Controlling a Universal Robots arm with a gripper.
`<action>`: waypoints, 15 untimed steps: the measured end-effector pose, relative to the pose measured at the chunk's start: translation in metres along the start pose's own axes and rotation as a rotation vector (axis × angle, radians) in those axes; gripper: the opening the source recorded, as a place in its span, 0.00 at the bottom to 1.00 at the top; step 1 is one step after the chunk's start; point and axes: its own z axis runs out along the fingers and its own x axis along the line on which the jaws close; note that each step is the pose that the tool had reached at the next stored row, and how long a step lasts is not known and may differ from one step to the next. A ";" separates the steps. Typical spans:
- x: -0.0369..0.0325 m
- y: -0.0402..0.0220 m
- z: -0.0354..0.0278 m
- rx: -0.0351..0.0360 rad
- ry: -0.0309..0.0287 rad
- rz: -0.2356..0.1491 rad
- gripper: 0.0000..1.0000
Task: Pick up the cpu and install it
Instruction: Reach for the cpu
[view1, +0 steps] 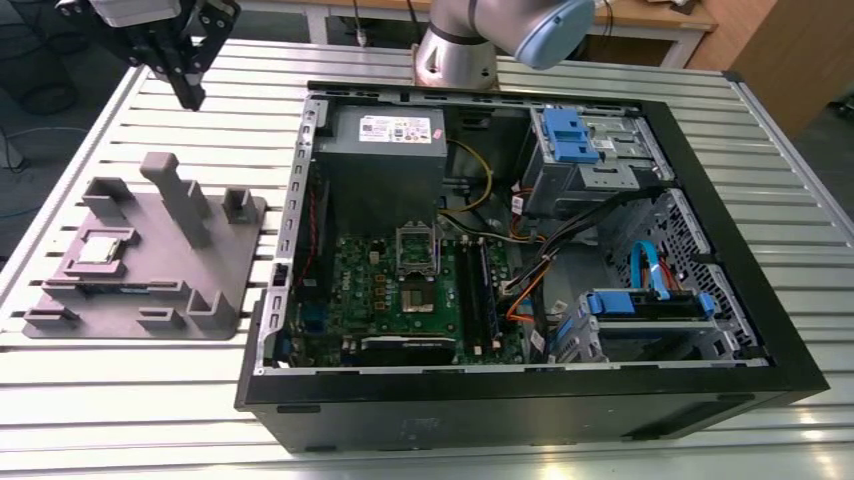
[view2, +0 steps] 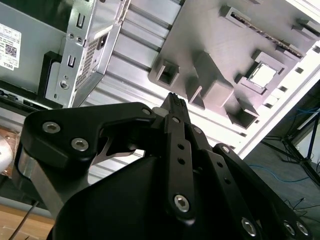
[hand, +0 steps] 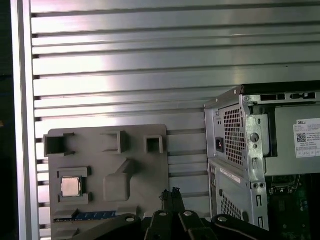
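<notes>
The cpu (view1: 104, 250) is seen unpicked in its grey holder (view1: 234, 262), while the end effector (view1: 191, 92), closed together and empty, is held well apart on its far side.

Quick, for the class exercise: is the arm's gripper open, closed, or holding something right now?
Gripper: closed, holding nothing; the cpu lies in the grey holder, apart from it.

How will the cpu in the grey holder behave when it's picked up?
The cpu is a thin flat square, so probably stiff and light. Its metal top looks smooth, likely slippery. It sits in a pocket of the grey holder, so edges may be hard to grip.
</notes>
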 end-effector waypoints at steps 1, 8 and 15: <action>0.0016 -0.0001 0.0003 0.0000 0.0000 0.000 0.11; 0.0218 -0.0019 0.0055 0.0000 0.0000 0.000 0.11; 0.0361 -0.0030 0.0072 0.0000 0.0001 0.000 0.11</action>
